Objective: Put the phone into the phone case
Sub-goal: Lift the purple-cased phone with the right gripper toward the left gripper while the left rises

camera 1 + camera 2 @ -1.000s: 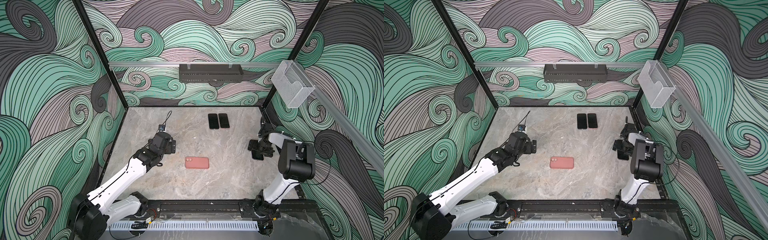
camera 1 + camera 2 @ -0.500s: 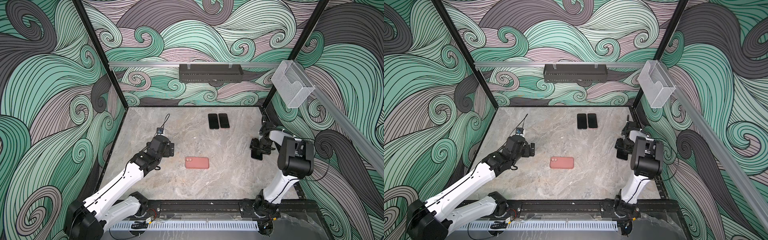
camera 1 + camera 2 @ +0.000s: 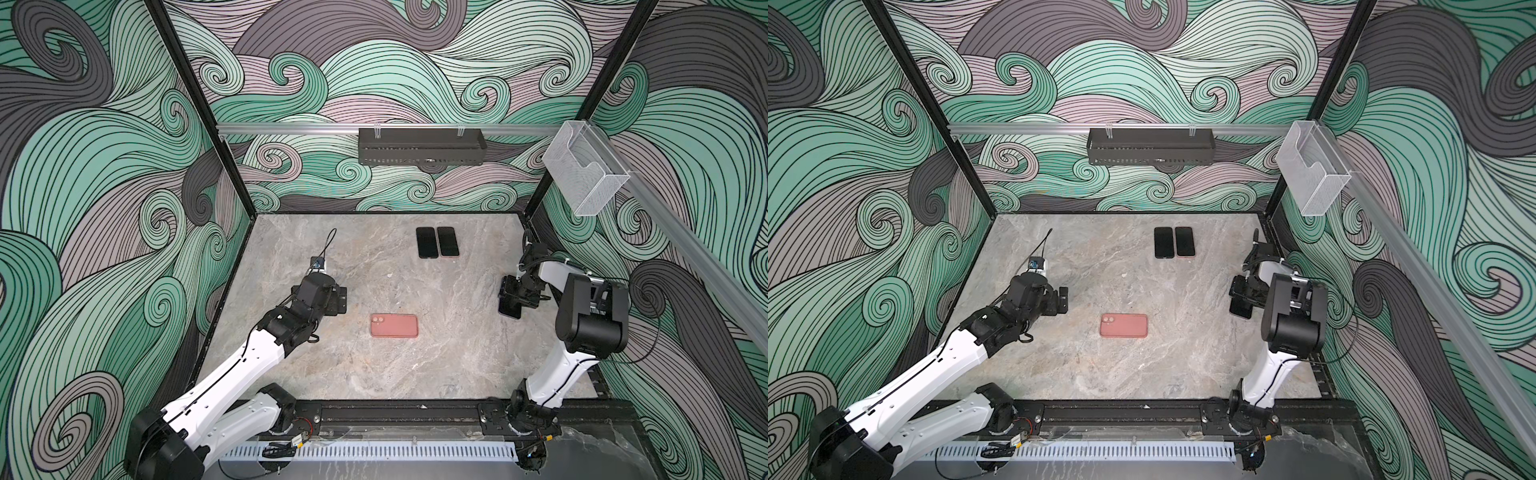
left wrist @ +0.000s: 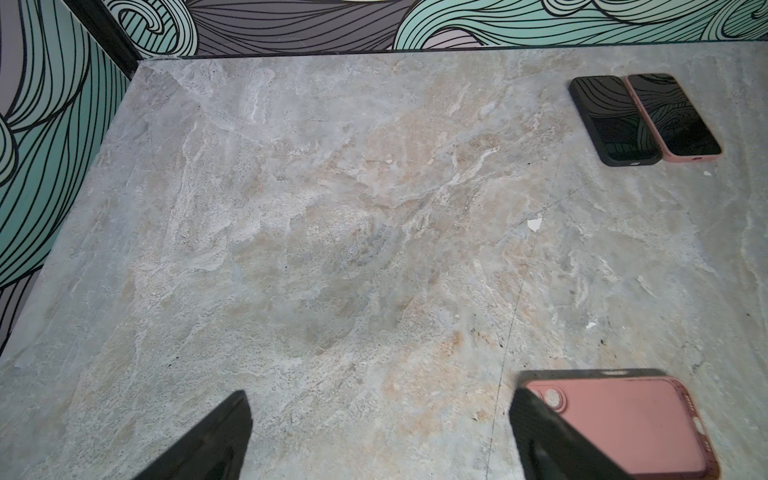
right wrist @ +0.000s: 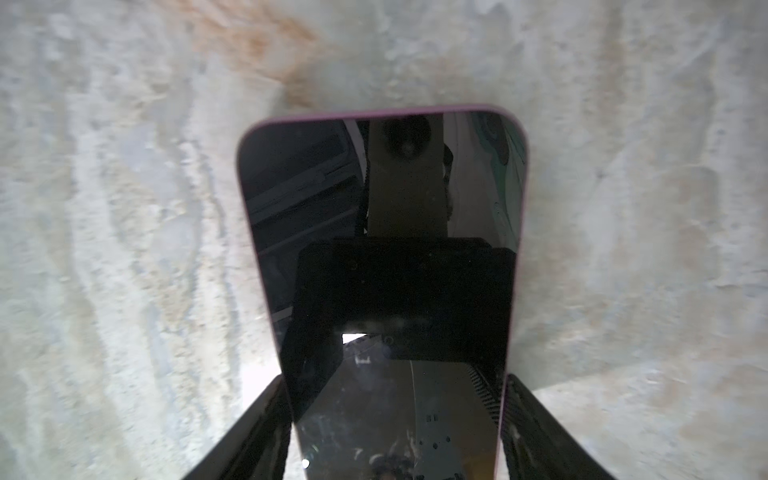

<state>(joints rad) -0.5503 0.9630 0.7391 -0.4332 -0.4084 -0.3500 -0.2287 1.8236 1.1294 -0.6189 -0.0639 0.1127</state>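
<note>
The phone (image 5: 382, 187), dark-screened with a pinkish rim, is low over the table's right side (image 3: 510, 308) (image 3: 1241, 308). My right gripper (image 5: 395, 380) (image 3: 515, 293) (image 3: 1246, 293) is shut on it, one finger against each long edge. The phone case (image 3: 395, 325) (image 3: 1124, 325) is salmon pink and lies flat mid-table, camera cut-outs up and toward the left. In the left wrist view the phone case (image 4: 623, 419) shows partly behind one finger. My left gripper (image 3: 336, 297) (image 3: 1061, 301) (image 4: 380, 397) hangs open and empty, left of the case.
Two other phones lie side by side at the back of the table, one in a black case (image 3: 427, 242) and one in a pink case (image 3: 447, 241). A black shelf (image 3: 420, 146) hangs on the back wall. A clear bin (image 3: 586, 170) hangs on the right rail.
My right gripper's fingers have closed in onto the phone's long edges. The left arm has shifted slightly back toward the front left, still open.
</note>
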